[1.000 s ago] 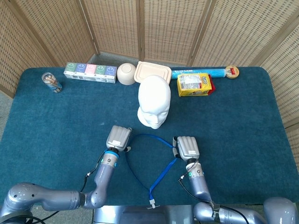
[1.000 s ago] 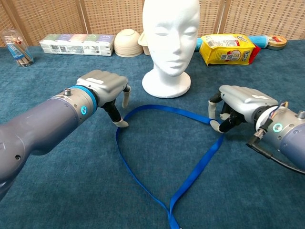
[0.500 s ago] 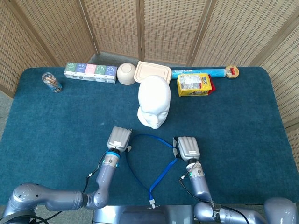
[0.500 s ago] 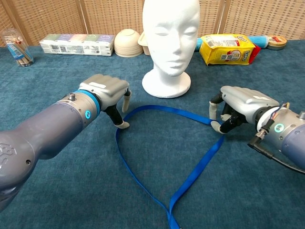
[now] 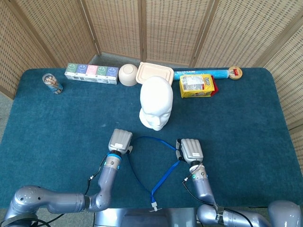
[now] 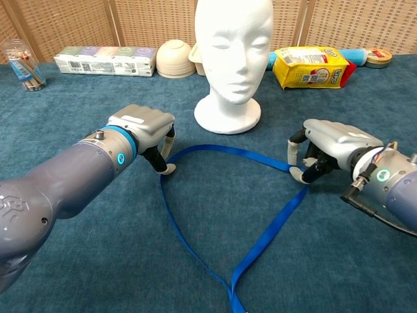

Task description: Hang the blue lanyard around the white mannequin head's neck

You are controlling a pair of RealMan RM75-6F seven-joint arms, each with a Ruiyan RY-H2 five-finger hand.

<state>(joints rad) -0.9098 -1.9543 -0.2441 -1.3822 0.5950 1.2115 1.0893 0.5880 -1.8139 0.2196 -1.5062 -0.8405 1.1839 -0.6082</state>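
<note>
From the head view, the blue lanyard lay looped on the cloth just in front of the white mannequin head. My left hand and right hand sat at its two sides.

Chest view: both pinched the strap (fingers curled down).

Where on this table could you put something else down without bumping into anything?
Bare cloth lies left of the mannequin head, below the glass jar, and right, below the yellow packet. The back row and lanyard area are crowded.
</note>
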